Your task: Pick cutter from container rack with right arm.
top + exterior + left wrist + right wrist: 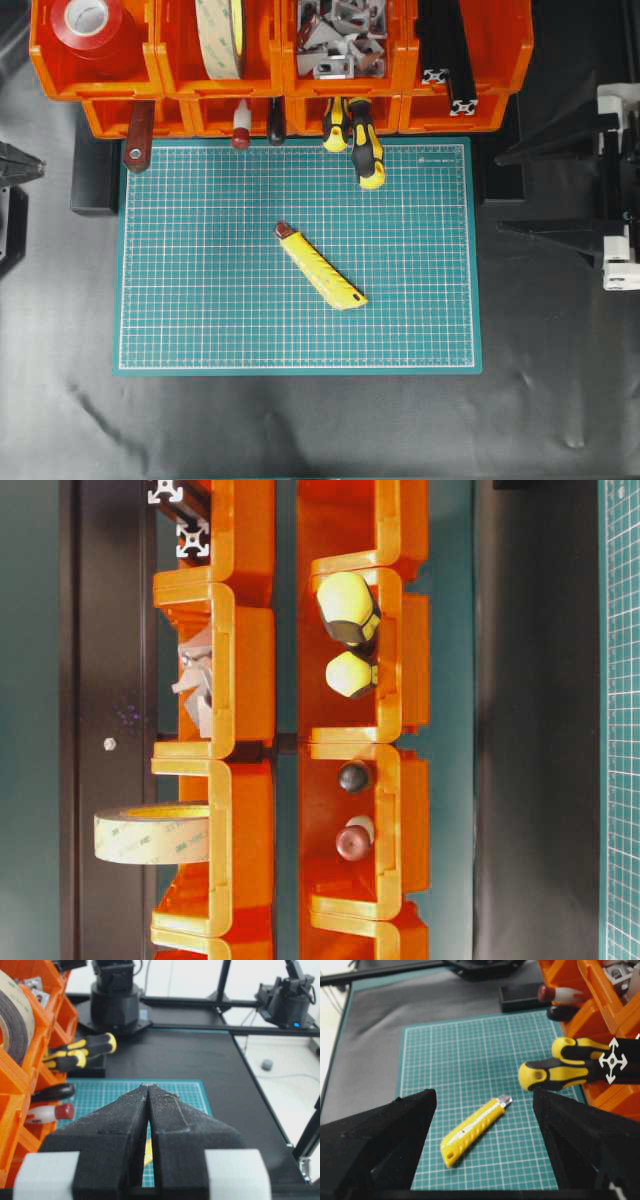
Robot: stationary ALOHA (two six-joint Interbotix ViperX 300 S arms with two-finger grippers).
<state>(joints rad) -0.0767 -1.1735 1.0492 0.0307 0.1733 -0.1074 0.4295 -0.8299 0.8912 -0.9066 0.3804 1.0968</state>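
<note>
Near the centre of the overhead frame, we see the slim yellow plastic cutter (320, 265) lying loose on the green gridded mat (200, 300), below the orange plastic container rack (280, 70). Our right gripper (482, 1145) gapes wide, holding nothing; the left gripper (148, 1091) is closed. We risk skidding the diagonal cutter if the fingers descend misaligned.

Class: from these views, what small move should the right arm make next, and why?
Probably none beyond staying retracted: the cutter already lies diagonally on the green mat, clear of the container rack, and the right gripper is open and empty.
</note>
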